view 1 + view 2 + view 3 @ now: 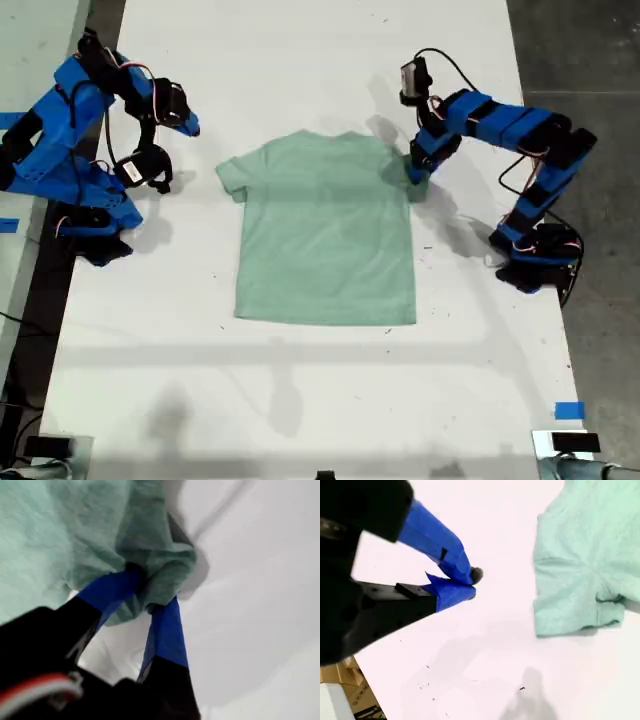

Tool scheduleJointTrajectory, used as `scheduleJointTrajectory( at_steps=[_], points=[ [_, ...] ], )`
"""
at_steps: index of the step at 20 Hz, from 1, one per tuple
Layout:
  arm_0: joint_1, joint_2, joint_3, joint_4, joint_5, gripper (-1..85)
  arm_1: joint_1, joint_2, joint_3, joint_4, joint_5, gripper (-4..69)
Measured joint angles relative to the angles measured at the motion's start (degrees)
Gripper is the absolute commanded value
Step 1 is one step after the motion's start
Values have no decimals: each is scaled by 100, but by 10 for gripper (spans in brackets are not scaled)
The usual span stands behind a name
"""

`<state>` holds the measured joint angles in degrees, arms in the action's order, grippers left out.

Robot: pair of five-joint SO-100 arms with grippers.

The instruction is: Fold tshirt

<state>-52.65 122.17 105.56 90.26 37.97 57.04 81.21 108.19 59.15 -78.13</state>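
The pale mint-green tshirt (325,235) lies flat on the white table (300,400), collar toward the far edge. My first gripper (415,170) is at the sleeve on the exterior view's right, shut on a bunched fold of the tshirt (75,530). In the first wrist view its blue fingers (165,630) pinch the crumpled sleeve cloth at the first gripper (150,592). My second gripper (190,125) hangs above the table at the exterior view's left, apart from the other sleeve. The second gripper (470,582) is shut on nothing, with the tshirt (580,555) lying beyond it.
Blue tape marks sit on the table at the exterior view's lower right (568,410) and beside the arm base at its left (8,225). Dark floor (590,60) borders the table on the exterior view's right. A cardboard box (350,680) shows off the table's edge.
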Motion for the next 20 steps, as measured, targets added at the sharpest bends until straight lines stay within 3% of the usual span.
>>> scheduleJointTrajectory(
  at_steps=[4,8,14,20],
  points=[
    [9,-9,0,-26,0,1,9,-18,0,246,0,-3],
    [53,-9,0,-26,-9,1,-141,334,-457,1107,246,-3],
    [79,-9,0,-26,-53,1,-1503,211,-3085,2505,1107,-4],
    [123,-9,0,-35,-79,1,-2584,-2065,-5792,2707,1731,-4]
  ],
)
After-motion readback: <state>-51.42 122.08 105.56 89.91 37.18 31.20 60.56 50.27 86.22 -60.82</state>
